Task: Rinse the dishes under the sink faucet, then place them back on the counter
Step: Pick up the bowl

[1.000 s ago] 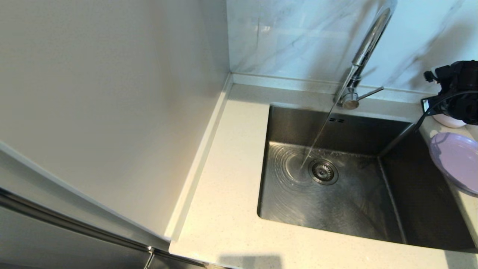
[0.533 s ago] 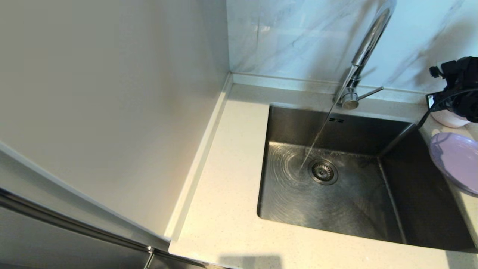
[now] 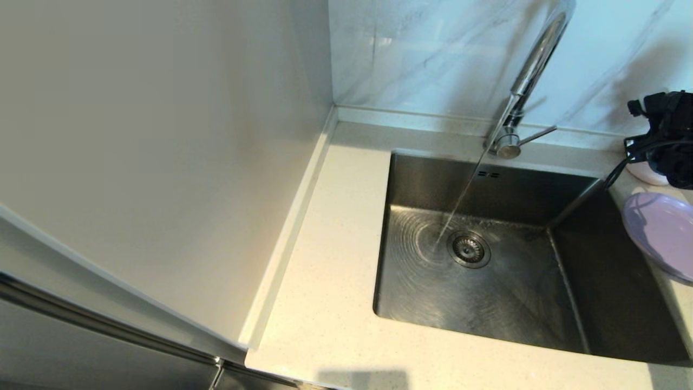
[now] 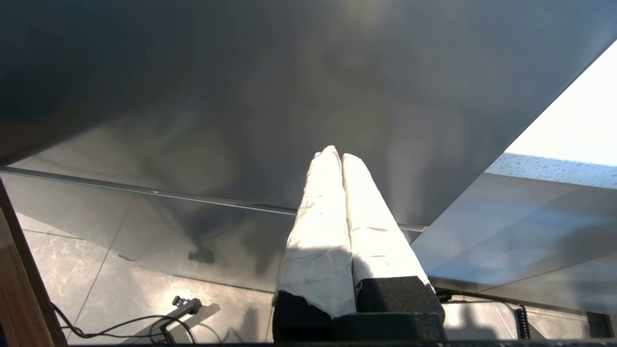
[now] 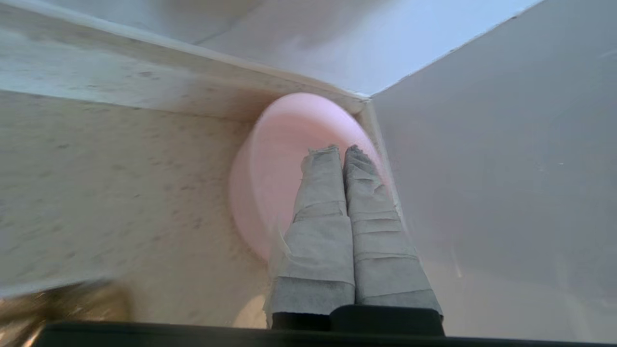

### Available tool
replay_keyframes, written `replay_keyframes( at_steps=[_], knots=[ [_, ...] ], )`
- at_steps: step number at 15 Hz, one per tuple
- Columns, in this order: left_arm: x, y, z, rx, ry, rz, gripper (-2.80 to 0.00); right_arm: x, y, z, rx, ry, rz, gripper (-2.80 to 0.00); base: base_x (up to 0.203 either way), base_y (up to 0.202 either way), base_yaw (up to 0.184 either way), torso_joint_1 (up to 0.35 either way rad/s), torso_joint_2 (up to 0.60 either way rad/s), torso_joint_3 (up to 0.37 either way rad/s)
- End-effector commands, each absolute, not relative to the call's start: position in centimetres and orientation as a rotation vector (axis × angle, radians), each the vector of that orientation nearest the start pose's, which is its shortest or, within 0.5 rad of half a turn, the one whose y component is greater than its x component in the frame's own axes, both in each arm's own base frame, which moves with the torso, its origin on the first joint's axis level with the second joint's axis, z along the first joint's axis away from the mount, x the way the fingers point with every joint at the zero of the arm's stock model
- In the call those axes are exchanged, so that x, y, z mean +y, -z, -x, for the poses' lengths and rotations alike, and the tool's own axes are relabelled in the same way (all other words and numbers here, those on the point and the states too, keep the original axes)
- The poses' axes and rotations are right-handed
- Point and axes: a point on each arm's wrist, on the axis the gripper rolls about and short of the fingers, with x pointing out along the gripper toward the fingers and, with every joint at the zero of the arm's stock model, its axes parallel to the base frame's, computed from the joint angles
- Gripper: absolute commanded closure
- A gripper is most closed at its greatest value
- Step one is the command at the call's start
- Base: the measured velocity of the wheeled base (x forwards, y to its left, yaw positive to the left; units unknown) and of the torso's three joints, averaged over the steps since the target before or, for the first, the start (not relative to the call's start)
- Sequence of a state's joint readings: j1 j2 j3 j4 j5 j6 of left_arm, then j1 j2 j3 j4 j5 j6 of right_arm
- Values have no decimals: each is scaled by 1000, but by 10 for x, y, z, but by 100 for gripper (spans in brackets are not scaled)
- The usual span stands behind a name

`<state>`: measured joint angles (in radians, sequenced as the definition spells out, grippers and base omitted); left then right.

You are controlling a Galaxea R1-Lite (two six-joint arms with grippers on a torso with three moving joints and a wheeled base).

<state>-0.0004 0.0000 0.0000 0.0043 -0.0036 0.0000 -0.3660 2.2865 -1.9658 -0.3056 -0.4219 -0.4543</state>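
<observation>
Water runs from the chrome faucet (image 3: 533,59) into the steel sink (image 3: 514,303), hitting the floor beside the drain strainer (image 3: 468,249). On the counter (image 3: 330,244) at the far right stands the pale pink bowl (image 3: 644,172), tucked into the corner of the raised back edge. My right gripper (image 5: 343,148) hangs just over the bowl (image 5: 279,164), shut with its taped fingers pressed together and nothing between them. The lilac plate (image 3: 663,227) lies in front of the bowl, its rim overhanging the sink. My left gripper (image 4: 336,153) is shut and empty, parked above counter level.
The faucet's thin lever (image 3: 536,134) sticks out to the right at its base. A tall pale panel (image 3: 162,135) walls off the left side. Marble tiles (image 3: 433,54) stand behind the counter. My right arm's black wrist hangs over the pink bowl, its cable beside the sink's back right corner.
My right wrist rose slightly, then came down and drifted right, now covering more of the pink bowl. Water keeps running. The plate has not moved.
</observation>
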Motion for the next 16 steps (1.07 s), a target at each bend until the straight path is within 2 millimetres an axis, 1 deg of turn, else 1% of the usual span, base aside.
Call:
replay_keyframes(
  at_steps=[1,2,5,6,8,10,12,16],
  knots=[
    [0,-75,23,5,5,0,0,-190,-222,-461,206,784,464,0,0,0,0,0,0,0],
    [0,-75,23,5,3,0,0,-193,-217,-463,213,785,480,0,0,0,0,0,0,0],
    [0,-75,23,5,3,0,0,-192,-211,-464,238,774,490,0,0,0,0,0,0,0],
    [0,-75,23,5,3,0,0,-192,-211,-463,242,768,490,0,0,0,0,0,0,0],
    [0,-75,23,5,3,0,0,-190,-217,-459,229,752,489,0,0,0,0,0,0,0],
    [0,-75,23,5,5,0,0,-188,-220,-455,227,738,489,0,0,0,0,0,0,0],
    [0,-75,23,5,3,0,0,-185,-217,-450,251,713,488,0,0,0,0,0,0,0],
    [0,-75,23,5,4,0,0,-176,-217,-433,267,597,478,0,0,0,0,0,0,0]
  ],
)
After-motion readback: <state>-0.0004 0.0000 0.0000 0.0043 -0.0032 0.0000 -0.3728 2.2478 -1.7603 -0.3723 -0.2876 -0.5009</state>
